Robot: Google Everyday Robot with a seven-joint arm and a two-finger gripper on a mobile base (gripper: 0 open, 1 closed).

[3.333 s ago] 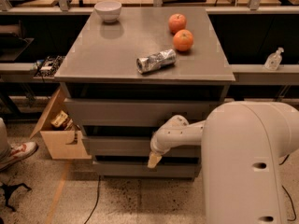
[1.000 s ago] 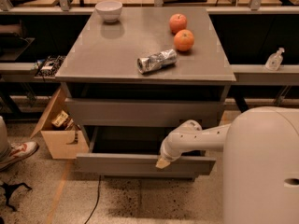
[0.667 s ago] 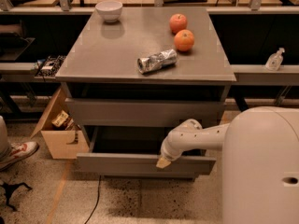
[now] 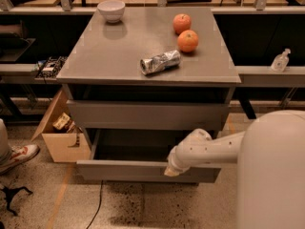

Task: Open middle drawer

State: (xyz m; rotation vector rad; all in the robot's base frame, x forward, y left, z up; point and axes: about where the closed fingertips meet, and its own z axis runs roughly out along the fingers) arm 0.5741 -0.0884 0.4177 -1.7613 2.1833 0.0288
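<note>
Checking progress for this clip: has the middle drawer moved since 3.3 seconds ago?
Yes. The middle drawer has slid out toward the camera, away from the fixed cabinet top; the claw sits at its front edge.

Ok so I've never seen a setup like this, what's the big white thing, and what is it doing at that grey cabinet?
The big white shape at the lower right is the robot body, a machine on a rolling base. Its one arm reaches left and ends in the gripper, its clamp-like hand. The gripper sits at the top edge of the middle drawer, which stands pulled out with its grey inside showing. Whether the gripper actually grips that edge cannot be seen. The top drawer is partly open. The single camera looks down over the robot from behind. On the cabinet top are a white bowl, an orange, a second orange and a crumpled silver can.
</note>
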